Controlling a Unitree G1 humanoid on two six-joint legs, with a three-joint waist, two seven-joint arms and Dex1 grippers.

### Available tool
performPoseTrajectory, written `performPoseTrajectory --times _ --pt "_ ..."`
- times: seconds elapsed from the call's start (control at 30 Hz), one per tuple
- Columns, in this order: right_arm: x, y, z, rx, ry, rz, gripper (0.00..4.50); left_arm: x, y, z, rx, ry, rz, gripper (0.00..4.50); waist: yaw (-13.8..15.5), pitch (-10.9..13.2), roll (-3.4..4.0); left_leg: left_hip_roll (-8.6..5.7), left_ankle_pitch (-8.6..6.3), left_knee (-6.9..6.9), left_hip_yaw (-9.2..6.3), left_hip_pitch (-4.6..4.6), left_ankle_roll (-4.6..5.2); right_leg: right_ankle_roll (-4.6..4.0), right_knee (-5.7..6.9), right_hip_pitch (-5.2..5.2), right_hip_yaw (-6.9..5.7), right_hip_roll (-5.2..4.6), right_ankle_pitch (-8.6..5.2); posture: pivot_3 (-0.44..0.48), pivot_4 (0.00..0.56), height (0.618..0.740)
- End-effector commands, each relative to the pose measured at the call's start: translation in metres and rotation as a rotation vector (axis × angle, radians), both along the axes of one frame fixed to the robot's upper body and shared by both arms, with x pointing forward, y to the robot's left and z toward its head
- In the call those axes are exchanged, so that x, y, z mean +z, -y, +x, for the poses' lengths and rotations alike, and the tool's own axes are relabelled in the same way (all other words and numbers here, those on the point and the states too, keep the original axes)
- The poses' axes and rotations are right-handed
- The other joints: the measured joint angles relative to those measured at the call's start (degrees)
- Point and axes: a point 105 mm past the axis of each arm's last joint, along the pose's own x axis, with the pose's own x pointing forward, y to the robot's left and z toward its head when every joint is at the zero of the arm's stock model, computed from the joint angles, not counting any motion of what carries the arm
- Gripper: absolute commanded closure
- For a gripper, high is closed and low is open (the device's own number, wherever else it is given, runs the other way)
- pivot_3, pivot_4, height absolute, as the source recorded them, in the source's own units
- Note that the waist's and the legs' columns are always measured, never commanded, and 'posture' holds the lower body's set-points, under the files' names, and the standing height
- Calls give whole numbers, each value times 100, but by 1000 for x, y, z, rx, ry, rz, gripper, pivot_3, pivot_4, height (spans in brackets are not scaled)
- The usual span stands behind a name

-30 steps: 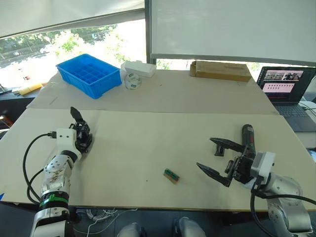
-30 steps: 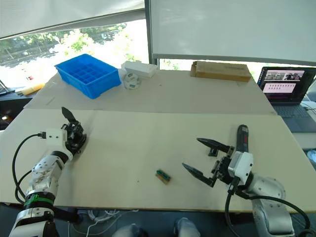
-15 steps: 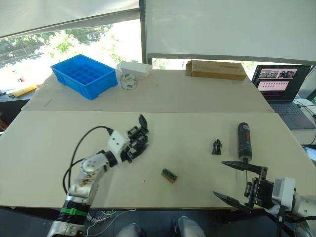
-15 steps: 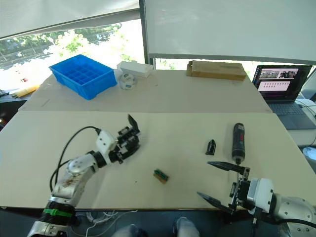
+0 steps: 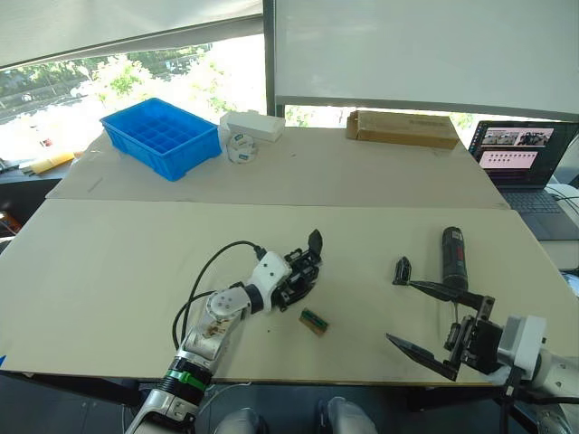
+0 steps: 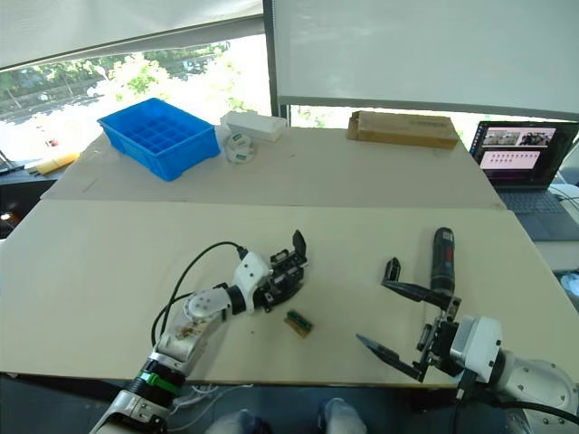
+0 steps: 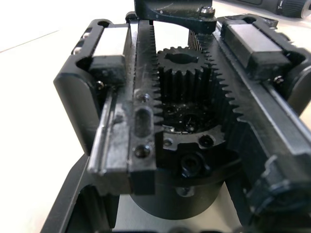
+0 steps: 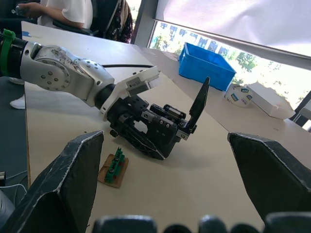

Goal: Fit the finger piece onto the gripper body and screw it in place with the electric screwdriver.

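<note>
claws first: the left claw (image 5: 291, 282) is clamped on the gripper body (image 5: 299, 276), holding it low over the desk (image 5: 136, 262) near the middle, its one pointed finger sticking up toward 12 o'clock. the left wrist view looks straight into the body's open face, with the gear and two toothed racks exposed. the right claw (image 5: 432, 327) hangs wide and empty at the desk's near right edge.

finger piece (image 5: 400, 269) lies on the desk at about 11 o'clock from the right claw, near it and well apart from the held body, which sits at its 9 o'clock. just beside it at 3 o'clock lies the electric screwdriver (image 5: 453, 257), long axis running 12 to 6, bit end toward the robot. the right arm is plainly the nearer to both, so the pickup looks like its job.

counts: one finger piece, one gripper body, one screwdriver. one small green-and-brown block (image 5: 314, 321) lies just at 5 o'clock of the left claw. farther back are one blue tray (image 5: 163, 137), one cardboard box (image 5: 403, 129) and one laptop (image 5: 520, 154).
</note>
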Motion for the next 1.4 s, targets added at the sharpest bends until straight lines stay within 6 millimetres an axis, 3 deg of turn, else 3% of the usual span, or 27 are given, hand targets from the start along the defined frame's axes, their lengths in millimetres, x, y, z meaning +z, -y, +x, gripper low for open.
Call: performPoseTrajectory --times 0.03,0.13,0.4,0.6,0.9,1.17,1.4 --pt "7 -1 -2 1 29 1 0 13 4 -1 -33 21 -23 1082 -1 0 0 0 0 0 0 0 1 1 0 0 0 0 -1 0 150 740" --pt "5 -2 -2 2 11 19 0 13 -6 0 -29 -1 -29 27 -4 0 0 0 -1 0 -1 0 1 2 0 0 0 0 -1 0 150 740" --pt "1 -10 -5 54 -45 29 0 16 -51 9 -107 30 90 27 -5 -1 1 4 0 0 -3 2 0 2 1 -1 -3 2 -2 0 150 740" --pt "5 -12 1 70 -42 28 0 28 -64 17 -280 55 153 27 8 -1 1 0 -1 1 -3 -2 1 1 -1 -1 -18 0 -2 0 150 740" --pt "11 -12 4 83 -30 16 0 13 -41 16 -529 -32 176 27 -1 0 0 -9 -4 21 -3 -12 8 6 -1 1 -36 1 -1 0 150 740" --pt "12 -11 2 52 -36 37 0 14 -13 22 -554 10 138 27 -7 0 -1 -5 -16 52 -19 -34 30 13 -1 1 -33 -2 2 0 150 740" --pt "18 -12 1 22 -41 77 0 13 -10 30 -519 18 142 27 -10 1 -2 -9 -22 60 -29 -46 40 18 -4 0 -35 -8 3 0 150 740"
